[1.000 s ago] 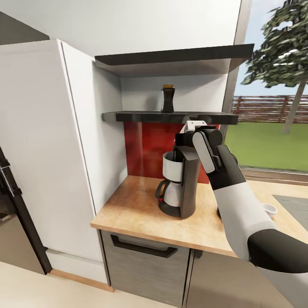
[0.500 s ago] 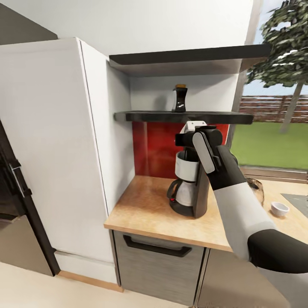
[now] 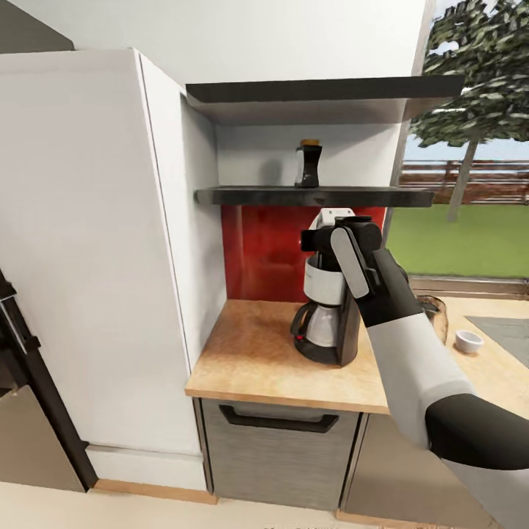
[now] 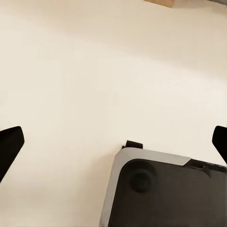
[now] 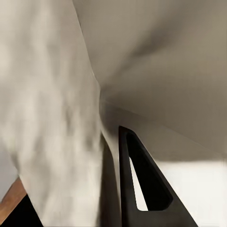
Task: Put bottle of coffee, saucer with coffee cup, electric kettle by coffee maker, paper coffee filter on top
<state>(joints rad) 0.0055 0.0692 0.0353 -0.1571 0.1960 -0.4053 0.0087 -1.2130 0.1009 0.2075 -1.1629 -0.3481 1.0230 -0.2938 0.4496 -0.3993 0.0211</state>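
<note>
The black coffee maker [image 3: 328, 323] with its glass carafe stands on the wooden countertop [image 3: 253, 360] against the red backsplash. Above it, the dark bottle of coffee [image 3: 308, 164] stands upright on the black shelf [image 3: 316, 197]. My right gripper [image 3: 339, 225] is raised in front of the coffee maker's top, shut on the white paper coffee filter [image 3: 330, 216]; in the right wrist view the crumpled filter [image 5: 47, 118] lies beside a dark finger [image 5: 142, 189]. A small white coffee cup [image 3: 468, 340] sits on the counter to the right. My left gripper [image 4: 113, 142] hangs open over the pale floor.
A tall white cabinet [image 3: 88, 242] walls off the counter's left side. A glass kettle [image 3: 435, 312] peeks out behind my right forearm. A grey drawer [image 3: 275, 437] sits under the counter, and my own base [image 4: 165, 194] shows below the left gripper.
The whole picture has shifted as the camera moved; the counter and shelf now sit more to the right. My right arm keeps its raised pose with the filter.
</note>
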